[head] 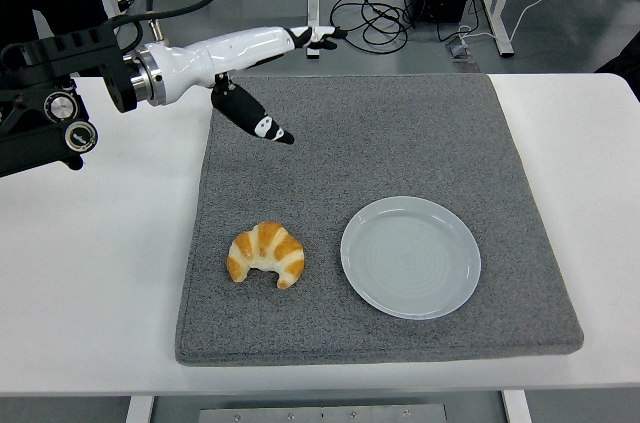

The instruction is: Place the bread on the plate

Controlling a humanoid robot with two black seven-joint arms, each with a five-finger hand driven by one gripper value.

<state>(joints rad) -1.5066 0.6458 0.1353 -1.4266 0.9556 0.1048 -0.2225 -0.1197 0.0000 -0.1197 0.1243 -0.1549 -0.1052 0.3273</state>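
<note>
On grey felt mat (400, 143) — curved glazed croissant (266, 254) beside smooth round plate (410, 257).

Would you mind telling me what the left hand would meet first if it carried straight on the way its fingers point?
The left hand points right, along the grey mat's far edge. Nothing on the table seems to lie in that line; the croissant and plate sit nearer. Height is unclear.

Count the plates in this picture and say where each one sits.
1. The plate lies on the grey mat, toward its near right part, just right of the croissant and apart from it. Nothing in view could hide another.
</note>
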